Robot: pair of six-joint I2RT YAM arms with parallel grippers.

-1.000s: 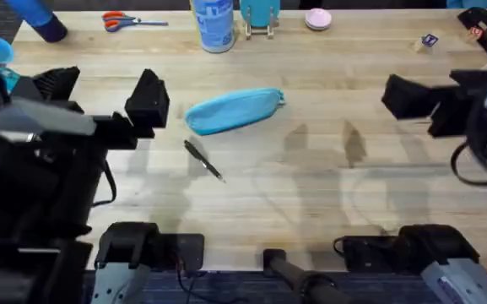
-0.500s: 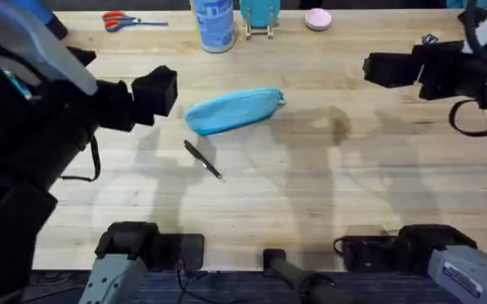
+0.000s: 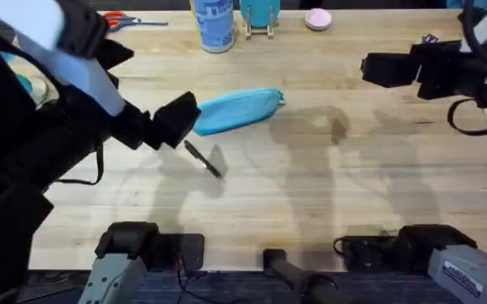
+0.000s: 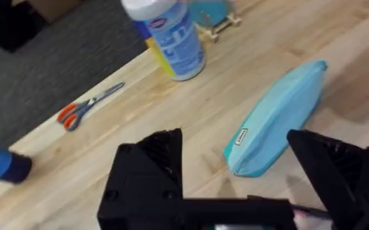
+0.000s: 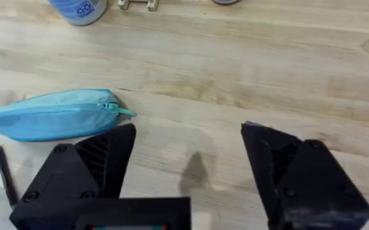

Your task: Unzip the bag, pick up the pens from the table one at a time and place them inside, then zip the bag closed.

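Observation:
The light-blue bag (image 3: 239, 108) lies on the table (image 3: 311, 194) left of centre, its zipper closed and the pull at its right end (image 5: 123, 110). A slim dark pen (image 3: 202, 158) rests just in front of the bag's left end. My left gripper (image 3: 178, 120) hovers at that left end, above and left of the pen. Its jaws are open, and between them the left wrist view has the bag (image 4: 277, 115). My right gripper (image 3: 376, 67) is open over bare table to the right of the bag (image 5: 50, 115), well apart from it. The pen (image 5: 4, 176) also shows there.
Along the far edge stand a blue-and-white container (image 3: 213, 24), a turquoise stand (image 3: 260, 17) and a small pink object (image 3: 317, 19). Orange-handled scissors (image 3: 125, 19) lie at the far left. A small block (image 3: 430, 40) sits at the far right.
My left gripper has swung right, from left of the bag to its left end above the pen. The right gripper moved toward the far side, then held still.

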